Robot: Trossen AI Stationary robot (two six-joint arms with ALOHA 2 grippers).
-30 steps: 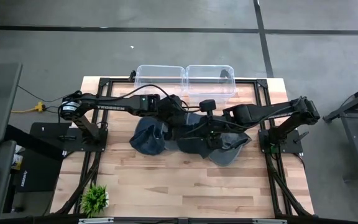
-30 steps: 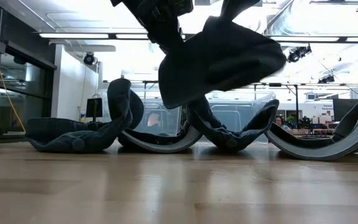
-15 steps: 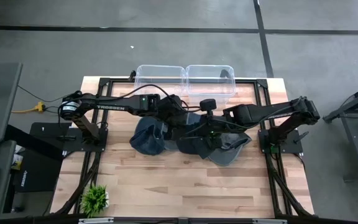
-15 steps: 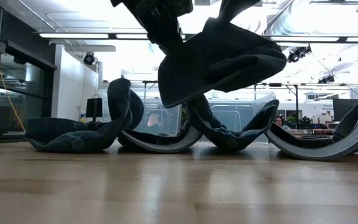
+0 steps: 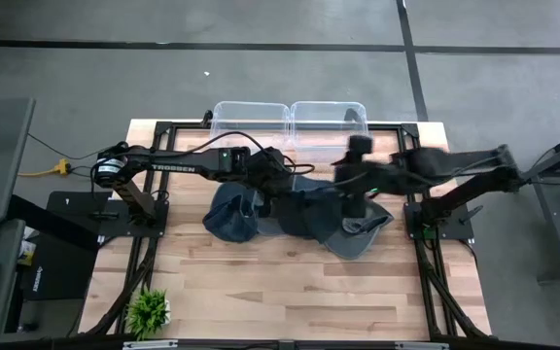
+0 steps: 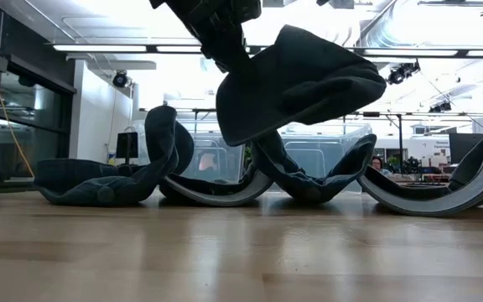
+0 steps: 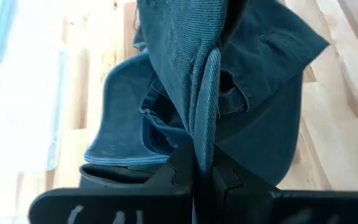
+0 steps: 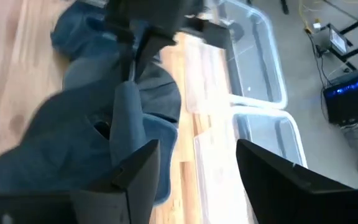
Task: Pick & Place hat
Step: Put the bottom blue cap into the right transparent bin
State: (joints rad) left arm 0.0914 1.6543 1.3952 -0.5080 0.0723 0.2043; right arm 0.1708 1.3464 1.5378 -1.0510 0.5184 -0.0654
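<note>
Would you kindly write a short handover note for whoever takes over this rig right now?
Left gripper: shut on the brim of a dark blue corduroy hat, held clear above the wooden table.
Right gripper: open, empty, raised beside the held hat.
Other blue hats lie across the table's middle; two clear plastic bins stand at the far edge.
Done: one hat picked.
Left: place it, presumably in a bin, then the rest.

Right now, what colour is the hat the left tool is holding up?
Dark blue, denim-like; the hat shows best in the left wrist view.
</note>
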